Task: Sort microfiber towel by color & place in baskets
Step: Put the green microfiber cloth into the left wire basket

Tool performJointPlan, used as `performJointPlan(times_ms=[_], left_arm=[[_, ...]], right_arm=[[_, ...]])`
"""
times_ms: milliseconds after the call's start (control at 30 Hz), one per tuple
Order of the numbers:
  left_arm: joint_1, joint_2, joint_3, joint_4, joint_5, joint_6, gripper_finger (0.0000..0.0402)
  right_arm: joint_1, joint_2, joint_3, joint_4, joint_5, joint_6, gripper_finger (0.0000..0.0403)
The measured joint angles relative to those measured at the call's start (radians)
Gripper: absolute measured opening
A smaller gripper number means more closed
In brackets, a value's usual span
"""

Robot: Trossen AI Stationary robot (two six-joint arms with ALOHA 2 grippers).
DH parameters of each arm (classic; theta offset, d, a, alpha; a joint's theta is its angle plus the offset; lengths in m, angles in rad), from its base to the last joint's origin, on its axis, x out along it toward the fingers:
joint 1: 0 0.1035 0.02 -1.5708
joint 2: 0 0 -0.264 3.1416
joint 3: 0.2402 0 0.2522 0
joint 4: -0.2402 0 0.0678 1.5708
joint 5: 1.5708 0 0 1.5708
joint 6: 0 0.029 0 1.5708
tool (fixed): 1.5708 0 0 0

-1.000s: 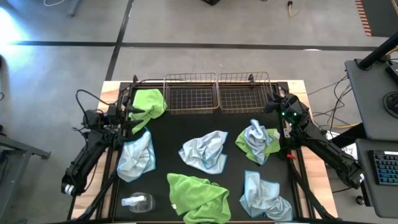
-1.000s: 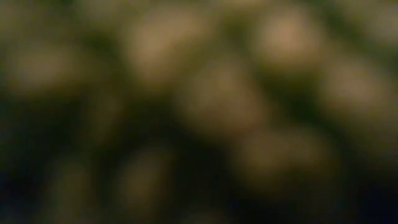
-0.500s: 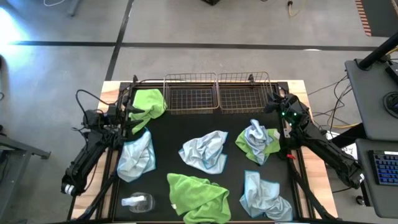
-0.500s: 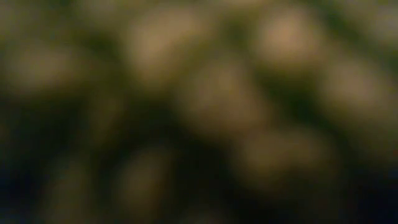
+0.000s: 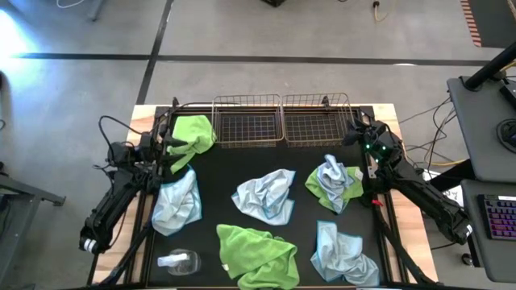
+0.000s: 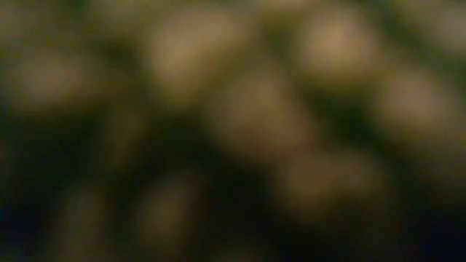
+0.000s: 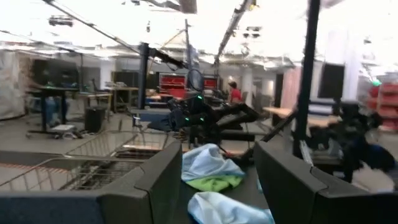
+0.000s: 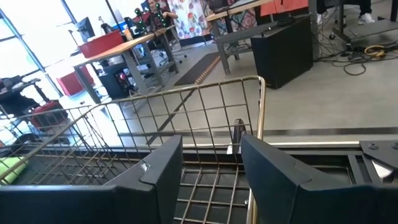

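Two wire baskets, the left basket (image 5: 247,122) and the right basket (image 5: 316,119), sit side by side at the far edge of the black table (image 5: 226,173), touching each other; neither holds a towel. Left gripper (image 5: 172,145) sits at the far-left corner, by the lime green towel (image 5: 193,133) lying just beside the left basket; in the left wrist view its fingers (image 7: 155,180) are spread w/ nothing between them, looking across at a blue-on-green heap (image 7: 210,169). Right gripper (image 5: 359,131) is at the far-right corner, just beside the right basket; in the right wrist view its fingers (image 8: 163,165) are spread apart, nothing pinched, w/ the basket's wire wall (image 8: 205,118) right ahead. Towels on the table: a pale blue towel (image 5: 177,201) near the left arm, a 2nd pale blue towel (image 5: 264,196) mid-table, a blue towel piled on a green one (image 5: 333,184) at the right, a big green towel (image 5: 254,251) at the near edge, another blue towel (image 5: 343,256) near-right. A small clear object (image 5: 179,260) lies near-left; can't tell what it is. No readable labels or writing anywhere. Low view is a blur, nothing to make out.
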Motion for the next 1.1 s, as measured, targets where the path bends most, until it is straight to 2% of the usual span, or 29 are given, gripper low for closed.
performJointPlan(times_ms=[100,300,500,633,733,1100], left_arm=[[0.0,0.0,0.0,0.0,-0.123,-0.008,0.0185],[0.0,0.0,0.0,0.0,-0.445,-0.121,0.0185],[0.0,0.0,0.0,0.01,-0.813,0.02,0.0185],[0.0,0.0,0.0,0.01,-0.972,0.095,0.0185],[0.0,0.0,0.0,0.008,-1.013,0.117,0.0185],[0.0,0.0,0.0,0.006,-1.015,0.117,0.0185]], right_arm=[[0.0,0.0,0.0,-0.004,-0.001,0.002,0.016],[0.0,0.0,0.0,-0.003,-0.002,0.006,0.016],[0.0,0.0,0.0,0.002,-0.003,0.006,0.016],[0.0,0.0,0.0,0.002,-0.003,0.006,0.016],[0.0,0.0,0.0,0.002,-0.003,0.006,0.016],[0.0,0.0,0.0,0.002,0.024,0.006,0.016]])
